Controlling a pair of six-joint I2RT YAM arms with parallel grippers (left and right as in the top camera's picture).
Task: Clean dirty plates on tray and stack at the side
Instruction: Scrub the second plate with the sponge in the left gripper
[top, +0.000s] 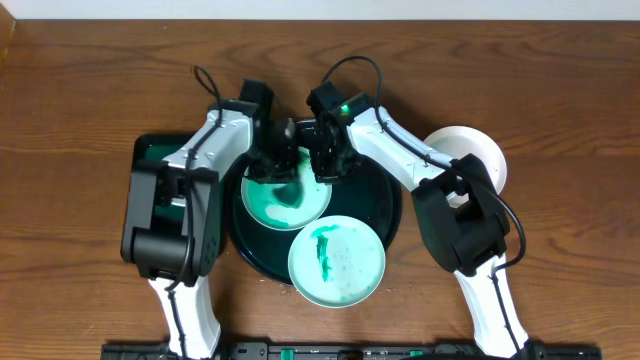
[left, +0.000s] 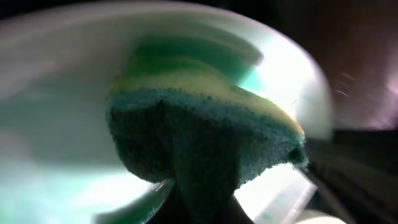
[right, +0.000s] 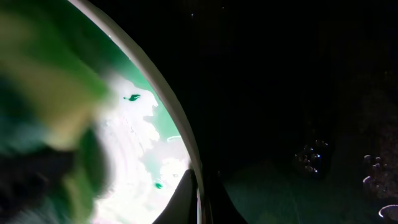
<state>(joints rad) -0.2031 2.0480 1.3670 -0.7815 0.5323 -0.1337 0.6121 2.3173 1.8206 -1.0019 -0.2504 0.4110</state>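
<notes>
While L hand (top: 278, 158) grips sponge (left: 199, 130) scrubbing mint plate (top: 290, 205), R hand (right: 200, 196) pinches its rim; next prob. stack it aside.

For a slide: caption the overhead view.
Left gripper and right gripper meet over a green-smeared plate on the black tray; second smeared plate overhangs its front rim; white plate sits aside.

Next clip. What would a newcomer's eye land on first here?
The left tool and right tool meet over the back plate on the black tray. The left holds a sponge on the plate's green smear and the right pinches its rim. A front plate, streaked green, overhangs the tray's near edge. A white plate sits on the table to the right.
</notes>
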